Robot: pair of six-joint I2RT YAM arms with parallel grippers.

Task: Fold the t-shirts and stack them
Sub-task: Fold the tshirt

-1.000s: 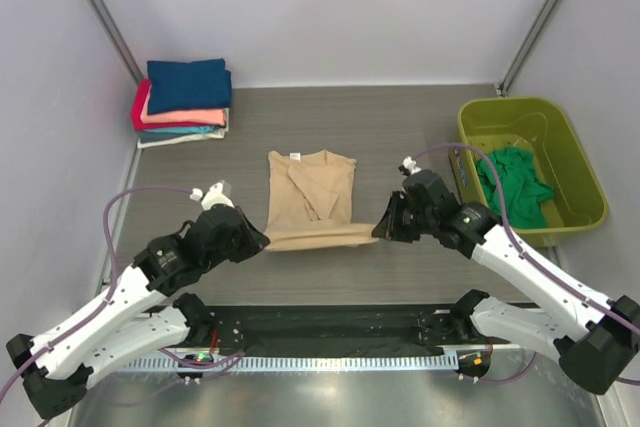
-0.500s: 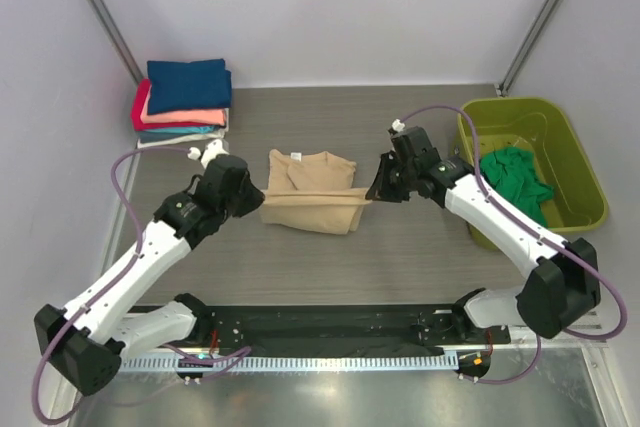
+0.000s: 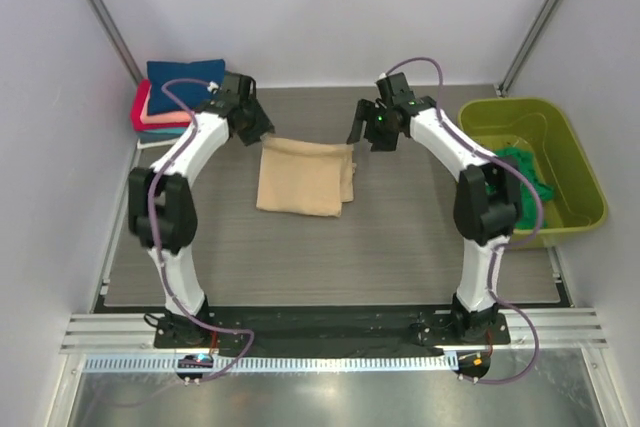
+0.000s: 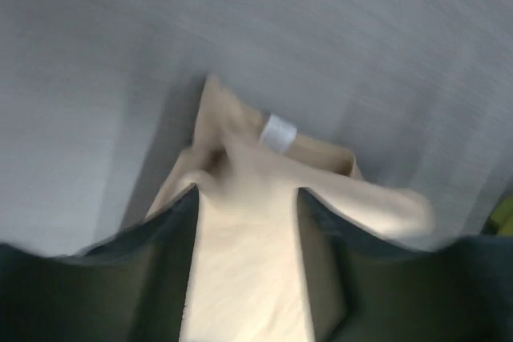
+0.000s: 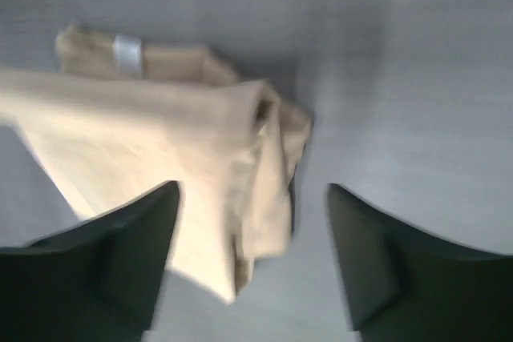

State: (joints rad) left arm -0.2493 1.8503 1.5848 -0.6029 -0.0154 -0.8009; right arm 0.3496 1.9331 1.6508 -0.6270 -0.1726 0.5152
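Left gripper (image 4: 244, 198) and right gripper (image 5: 252, 190) both have fingers spread wide and grip nothing, each over a far corner of the tan t-shirt (image 3: 300, 179). It lies in the middle of the table (image 3: 400, 237), its far edge still falling. To the right, a green t-shirt (image 3: 522, 165) is crumpled in the lime tub (image 3: 510, 102); at the far-left corner is the stack of folded t-shirts (image 3: 180, 77), navy on top.

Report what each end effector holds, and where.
The right end effector is open above the tan t-shirt, holding nothing. The left end effector is opening above that shirt too, holding nothing.
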